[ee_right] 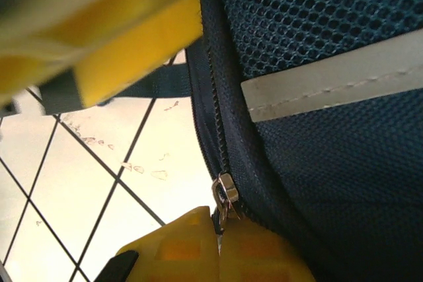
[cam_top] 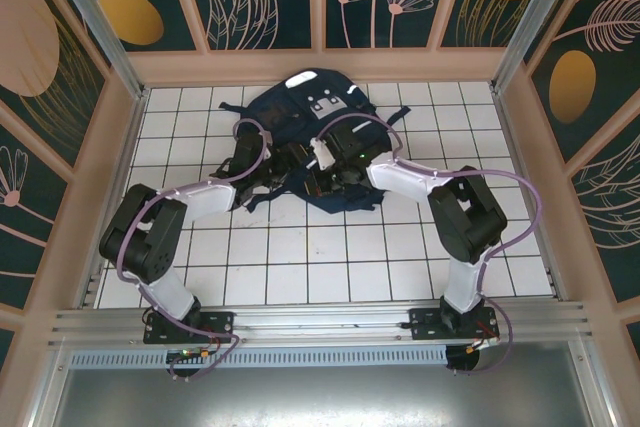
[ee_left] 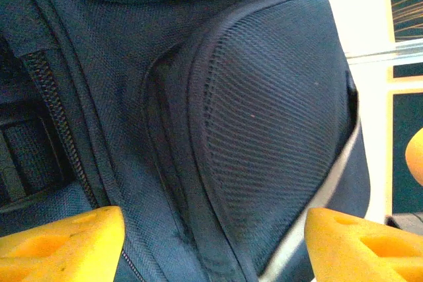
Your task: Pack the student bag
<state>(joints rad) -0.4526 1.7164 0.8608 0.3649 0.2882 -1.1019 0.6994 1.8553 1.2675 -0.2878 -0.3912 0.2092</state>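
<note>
- Toward the far edge of the white tiled table (cam_top: 300,257), midway between its side edges, lies the large dark navy fabric student bag (cam_top: 290,112). Its long axis runs far-to-near, with the white-grey patches pointing at the far edge.
- Both arms meet its near end. The right gripper (ee_right: 218,249) is clenched, apparently pinching the small silver metal zip pull (ee_right: 225,196).
- The left gripper (ee_left: 211,242) stands released, its yellow fingers either side of a dark mesh side pocket (ee_left: 277,130).
- Judged next: the right arm draws the pull along the zip track.
</note>
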